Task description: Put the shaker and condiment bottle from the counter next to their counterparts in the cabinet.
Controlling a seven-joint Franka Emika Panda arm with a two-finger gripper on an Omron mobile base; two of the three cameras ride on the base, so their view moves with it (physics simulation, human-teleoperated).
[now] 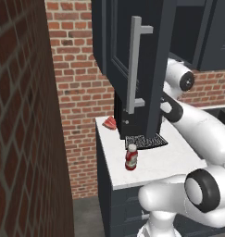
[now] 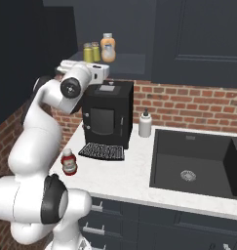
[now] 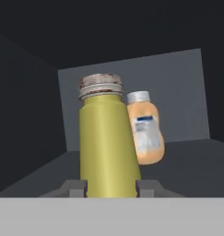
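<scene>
The gripper holds the shaker tight between its two fingers. The shaker is yellow-green with a silvery, rusty-looking top. It stands upright, deep inside the open cabinet, on the grey shelf.

Just behind the shaker, to its right, is a peach-colored bottle with a grey cap. This bottle has a white and blue label, but the writing is too blurry to read.

From the right base view, two small yellow-green shakers stand close together on the shelf, with the peach bottle beside them on the right.

The red bottle stands upright on the white counter, near its front edge. It has a white cap and a white band, and no words can be read on it. It stands just in front of the black coffee machine. A white soap bottle stands to the right of the machine, near the dark sink. A flat red thing lies at the far left of the counter.
</scene>
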